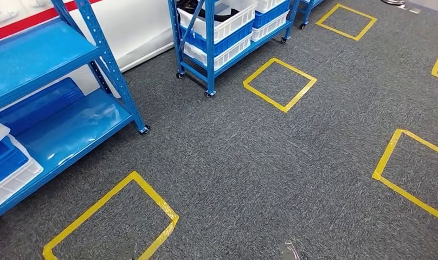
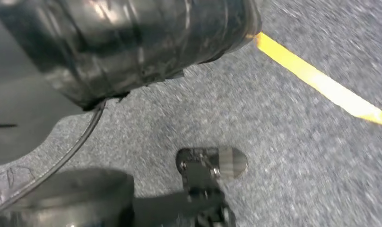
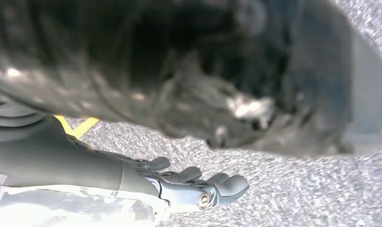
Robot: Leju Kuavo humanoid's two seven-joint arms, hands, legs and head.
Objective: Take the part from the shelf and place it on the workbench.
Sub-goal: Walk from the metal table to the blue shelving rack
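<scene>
The head view looked down at grey carpet (image 1: 249, 162) with 5 yellow tape squares (image 1: 280, 84) on it. 2 blue shelves showed well. The near one (image 1: 54, 108) stood on the left, with a white and blue bin (image 1: 8, 168) on its low level. The far one (image 1: 227, 38) held stacked white and blue bins (image 1: 222, 27), and something dark lay in the top bin; I could not tell if it was the part. The right hand (image 3: 189, 187) hung over the carpet, fingers out straight, close together, holding nothing. The left hand (image 2: 208, 175) was blurry; I could not tell how its fingers lay.
</scene>
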